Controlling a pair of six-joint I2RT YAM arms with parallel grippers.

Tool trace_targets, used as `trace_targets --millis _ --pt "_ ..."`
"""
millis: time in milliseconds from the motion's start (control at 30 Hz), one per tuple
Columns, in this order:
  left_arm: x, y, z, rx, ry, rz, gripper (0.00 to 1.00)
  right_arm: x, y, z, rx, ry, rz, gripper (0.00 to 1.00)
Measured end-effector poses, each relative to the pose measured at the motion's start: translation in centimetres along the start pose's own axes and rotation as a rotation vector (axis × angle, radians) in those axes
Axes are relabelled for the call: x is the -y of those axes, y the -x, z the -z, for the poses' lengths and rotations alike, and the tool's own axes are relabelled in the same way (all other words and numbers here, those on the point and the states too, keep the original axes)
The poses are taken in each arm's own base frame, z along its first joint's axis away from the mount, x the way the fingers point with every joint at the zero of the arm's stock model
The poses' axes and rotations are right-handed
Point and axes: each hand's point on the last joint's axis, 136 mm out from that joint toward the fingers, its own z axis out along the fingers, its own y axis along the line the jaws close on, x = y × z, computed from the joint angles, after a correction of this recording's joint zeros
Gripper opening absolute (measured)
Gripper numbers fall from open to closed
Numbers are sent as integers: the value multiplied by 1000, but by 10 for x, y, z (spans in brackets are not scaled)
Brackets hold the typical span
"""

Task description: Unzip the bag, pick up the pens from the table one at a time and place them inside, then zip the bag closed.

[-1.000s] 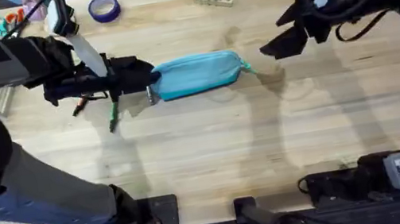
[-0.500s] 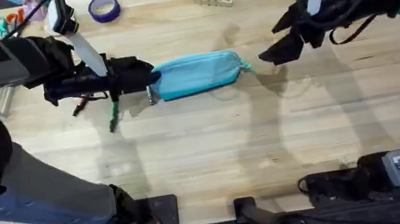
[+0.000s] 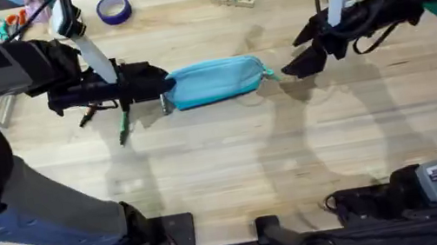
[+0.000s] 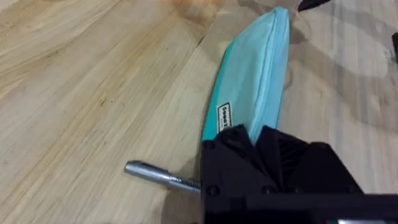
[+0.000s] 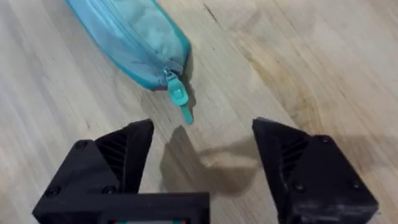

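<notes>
Bag (image 3: 216,81) zipped, left pincer (image 3: 162,85) clamped on.

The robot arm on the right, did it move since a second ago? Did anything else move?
Yes. The right gripper came in toward the zipper end of the bag with its fingers open, and now sits close to the zipper pull without holding it. The left gripper stayed at the bag's other end, and the bag and the pens beside it did not move.

Light blue bag (image 3: 216,81) lies zipped on the table (image 3: 234,164) — green pen (image 3: 123,127), silver-grey pen (image 4: 158,175) beside its left end
</notes>
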Motion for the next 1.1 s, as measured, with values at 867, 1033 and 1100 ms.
trace_targets --millis 867,1033,1100 --pt "0 0 0 0 0 0 42 -12 5 -29 26 96 78 918" --pt "0 0 0 0 0 4 43 -13 6 -33 27 102 87 914" --pt "0 0 0 0 0 4 43 -12 4 -37 23 108 81 911"
